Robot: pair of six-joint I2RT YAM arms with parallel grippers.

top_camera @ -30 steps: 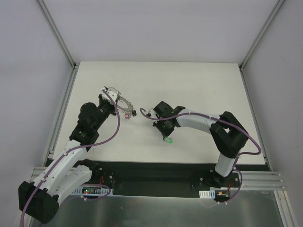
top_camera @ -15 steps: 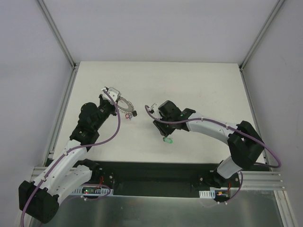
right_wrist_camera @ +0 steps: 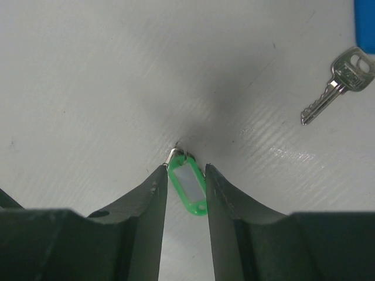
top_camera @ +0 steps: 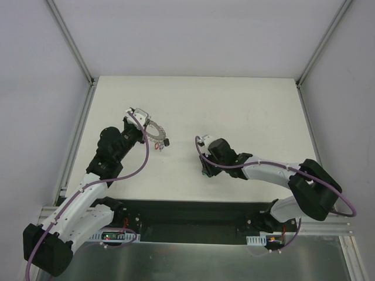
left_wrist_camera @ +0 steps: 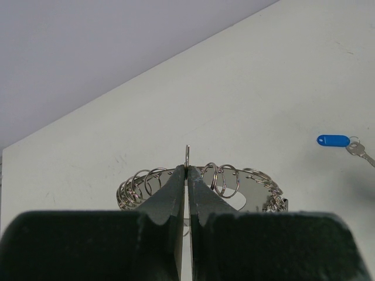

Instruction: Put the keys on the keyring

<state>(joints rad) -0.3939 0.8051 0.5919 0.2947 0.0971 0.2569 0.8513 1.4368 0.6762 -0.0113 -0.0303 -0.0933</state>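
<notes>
The right arm [top_camera: 275, 172] is the only mover. A second ago its elbow is folded high above its base. Now the elbow swings out to the right and sits lower, with the forearm stretched nearly flat across the table [top_camera: 246, 111]. The right gripper [top_camera: 206, 170] slides toward the near edge and comes down over the green-tagged key [right_wrist_camera: 188, 187], which lay in plain sight in the overhead view before and is now covered there. Its jaws, pressed together a second ago, stand parted, one finger on each side of the green tag.
</notes>
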